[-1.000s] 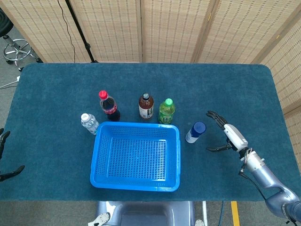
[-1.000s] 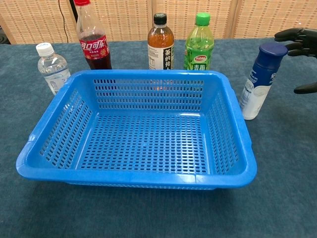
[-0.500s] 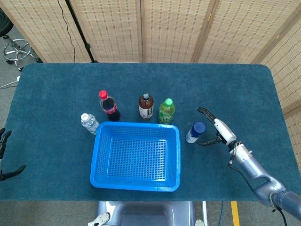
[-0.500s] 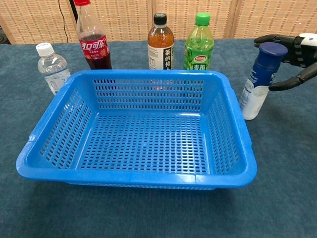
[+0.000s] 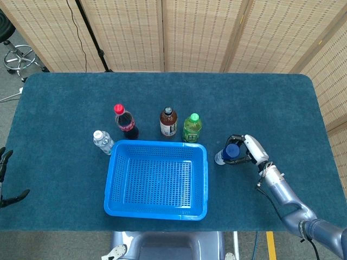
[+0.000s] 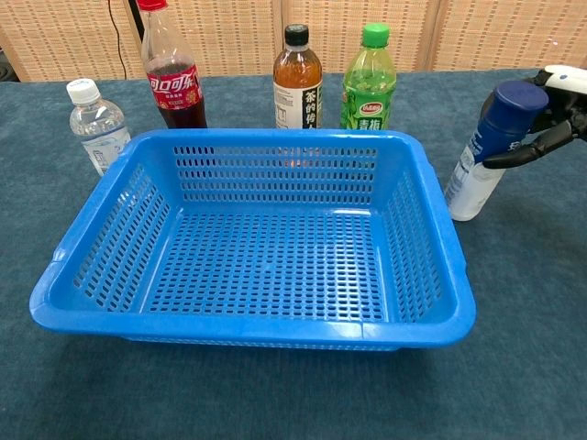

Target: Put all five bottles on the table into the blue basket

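Note:
The blue basket [image 5: 157, 212] [image 6: 275, 139] stands empty at the table's front middle. Behind it stand a cola bottle [image 5: 126, 122] [image 6: 171, 78], a brown tea bottle [image 5: 168, 122] [image 6: 298, 82] and a green bottle [image 5: 191, 128] [image 6: 369, 82]. A small water bottle [image 5: 102, 142] [image 6: 96, 124] stands at the basket's left rear corner. Right of the basket, a white bottle with a blue cap [image 5: 226, 154] [image 6: 486, 151] leans slightly, and my right hand [image 5: 246, 150] [image 6: 559, 105] grips its upper part. My left hand [image 5: 5, 184] hangs at the far left edge, fingers apart and holding nothing.
The dark teal tablecloth [image 5: 260, 103] covers the whole table. Wicker screens [image 5: 195, 32] stand behind it, and a stool [image 5: 19, 57] sits on the floor at the far left.
My right hand moved left to the blue-capped bottle and its fingers closed around the top. The bottle now tilts a little. The left hand stayed put.

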Controlling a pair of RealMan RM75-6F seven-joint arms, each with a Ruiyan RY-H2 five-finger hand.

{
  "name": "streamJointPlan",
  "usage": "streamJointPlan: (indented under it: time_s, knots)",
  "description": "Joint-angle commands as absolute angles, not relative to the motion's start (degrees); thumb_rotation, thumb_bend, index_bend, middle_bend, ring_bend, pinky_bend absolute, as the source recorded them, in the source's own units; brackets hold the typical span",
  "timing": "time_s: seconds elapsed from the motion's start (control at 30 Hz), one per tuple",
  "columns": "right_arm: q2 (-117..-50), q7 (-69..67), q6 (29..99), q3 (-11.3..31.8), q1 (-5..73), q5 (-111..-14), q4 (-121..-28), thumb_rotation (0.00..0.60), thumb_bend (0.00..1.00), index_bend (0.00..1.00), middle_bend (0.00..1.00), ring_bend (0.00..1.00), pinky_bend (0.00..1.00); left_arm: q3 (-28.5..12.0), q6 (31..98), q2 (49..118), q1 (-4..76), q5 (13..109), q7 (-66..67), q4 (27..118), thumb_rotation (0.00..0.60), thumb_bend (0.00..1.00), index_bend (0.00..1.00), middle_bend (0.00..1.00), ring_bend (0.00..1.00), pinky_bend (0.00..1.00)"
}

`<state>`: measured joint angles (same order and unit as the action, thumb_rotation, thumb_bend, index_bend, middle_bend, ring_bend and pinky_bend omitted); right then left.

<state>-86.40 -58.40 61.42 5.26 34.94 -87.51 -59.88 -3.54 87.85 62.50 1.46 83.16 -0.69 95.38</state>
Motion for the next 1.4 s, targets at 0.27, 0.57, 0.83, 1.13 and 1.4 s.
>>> streamJointPlan:
  time_s: [0.27,0.57,0.83,1.13,1.4]
  knots:
    - [-78.93,-56.25,69.93,6.20,32.30,-89.75,-69.54,0.600,0.18,0.59,0.57,0.56,0.63,-3.34,88.21,62.03,1.21,83.72,-1.86,95.43,0.600,0.02,0.00,0.00,0.00,0.00]
    - [-67.99,-53.74,76.24,7.26,31.70,-95.04,-90.49,0.600,0.19,0.59,0.57,0.56,0.63,-3.15,88.64,61.79,0.92,84.16,-2.67,95.45,0.600,0.02,0.00,0.00,0.00,0.00]
    - [-68.05,-45.48,71.83,6.58,34.40,-96.73,-101.53,0.600,0.19,0.59,0.57,0.56,0.63,-3.09,88.40,61.65,1.01,84.27,-2.93,95.42,0.600,0.02,0.00,0.00,0.00,0.00]
    - [-78.41,-35.31,62.90,5.22,38.08,-92.46,-99.49,0.600,0.19,0.59,0.57,0.56,0.63,-3.26,87.91,61.31,1.18,83.90,-3.81,95.23,0.600,0.02,0.00,0.00,0.00,0.00]
    - [-80.31,-33.01,61.00,2.32,38.24,-93.27,-96.77,0.600,0.19,0.58,0.56,0.56,0.62,-3.48,87.48,61.00,1.34,83.40,-4.61,95.21,0.600,0.02,0.00,0.00,0.00,0.00]
